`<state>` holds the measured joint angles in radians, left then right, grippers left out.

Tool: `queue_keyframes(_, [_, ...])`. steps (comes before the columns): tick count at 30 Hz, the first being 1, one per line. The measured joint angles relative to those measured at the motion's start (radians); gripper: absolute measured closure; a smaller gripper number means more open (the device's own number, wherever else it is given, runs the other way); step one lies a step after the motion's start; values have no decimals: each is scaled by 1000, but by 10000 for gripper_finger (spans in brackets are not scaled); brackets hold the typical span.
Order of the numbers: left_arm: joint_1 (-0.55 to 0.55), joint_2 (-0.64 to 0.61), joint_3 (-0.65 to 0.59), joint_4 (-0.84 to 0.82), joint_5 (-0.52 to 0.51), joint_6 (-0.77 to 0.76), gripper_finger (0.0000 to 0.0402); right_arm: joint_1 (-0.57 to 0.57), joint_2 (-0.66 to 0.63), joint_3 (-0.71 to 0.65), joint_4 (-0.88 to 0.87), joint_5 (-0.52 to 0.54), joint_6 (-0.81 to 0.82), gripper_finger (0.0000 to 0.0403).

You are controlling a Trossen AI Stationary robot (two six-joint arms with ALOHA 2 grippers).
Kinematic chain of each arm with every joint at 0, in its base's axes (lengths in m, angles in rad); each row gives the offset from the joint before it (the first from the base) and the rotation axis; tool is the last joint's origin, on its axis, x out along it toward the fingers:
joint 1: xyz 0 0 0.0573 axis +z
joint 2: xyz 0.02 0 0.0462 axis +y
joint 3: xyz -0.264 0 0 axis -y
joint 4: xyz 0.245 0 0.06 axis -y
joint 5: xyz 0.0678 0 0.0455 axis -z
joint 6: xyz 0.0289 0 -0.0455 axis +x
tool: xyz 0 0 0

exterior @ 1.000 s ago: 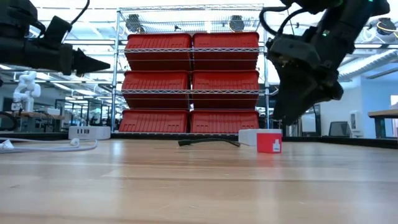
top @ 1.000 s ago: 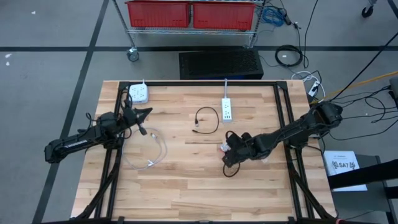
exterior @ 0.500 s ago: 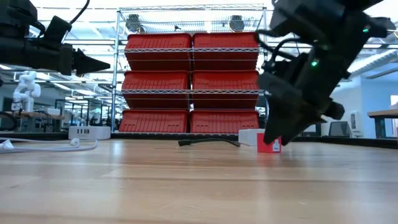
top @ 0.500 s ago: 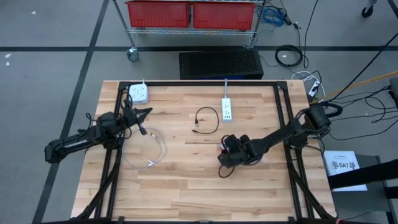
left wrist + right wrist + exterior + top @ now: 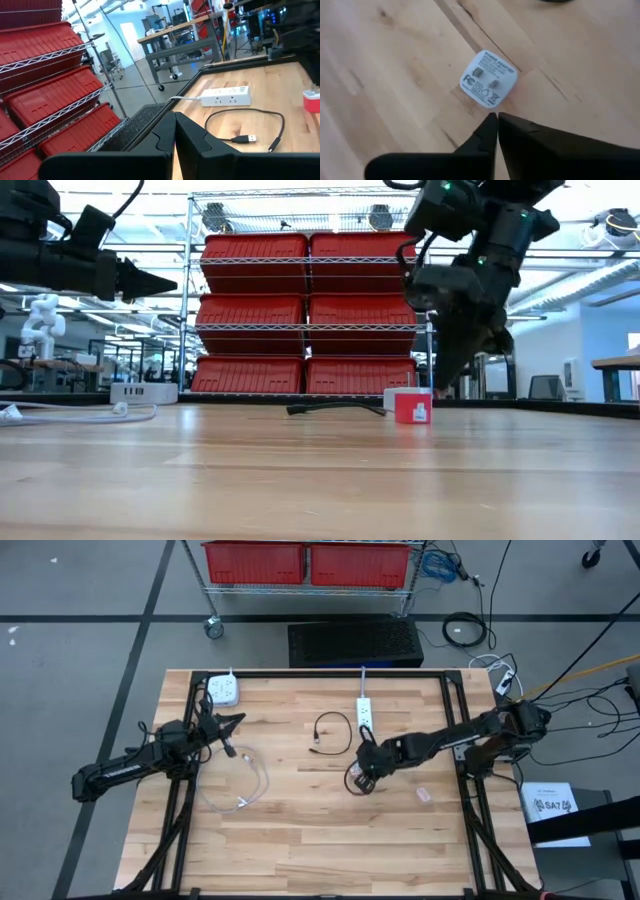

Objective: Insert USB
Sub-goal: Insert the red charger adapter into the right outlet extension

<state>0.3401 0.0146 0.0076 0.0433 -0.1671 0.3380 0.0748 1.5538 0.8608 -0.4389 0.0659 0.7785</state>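
swinging inward since a second ago, the right end effector (image 5: pixel 358 778), fingers together and empty, now hovers just over the adapter (image 5: pixel 489 85); cable (image 5: pixel 331 732) untouched, insertion not begun.

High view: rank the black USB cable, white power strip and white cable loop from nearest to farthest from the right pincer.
Measured from the right pincer, mid-table:
1. Black USB cable, just behind it, toward the left arm.
2. White power strip, behind it near the far edge; close to the cable's distance, so a near call.
3. White cable loop, far across by the left arm.
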Motion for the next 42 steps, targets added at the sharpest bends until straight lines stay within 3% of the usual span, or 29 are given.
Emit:
queue_keyframes(3, [0, 0, 0, 1, 28, -3, 384, -22, -24, 0, -18, -20, -6, 356])
queue_keyframes(8, [0, 0, 0, 3, 71, -45, 384, 33, -27, 0, -2, 17, 26, 277])
queue_keyframes(14, [0, 0, 0, 1, 88, -162, 384, 135, -21, 0, 38, 242, 156, 177])
queue_keyframes(18, [0, 0, 0, 1, 88, -175, 384, 185, 18, 0, 105, 373, 222, 140])
queue_keyframes(33, [0, 0, 0, 1, 72, -166, 384, 213, 193, 1, 228, 539, 442, 148])
queue_keyframes(42, [0, 0, 0, 0, 72, -166, 384, 201, 186, -1, 375, 519, 292, 145])
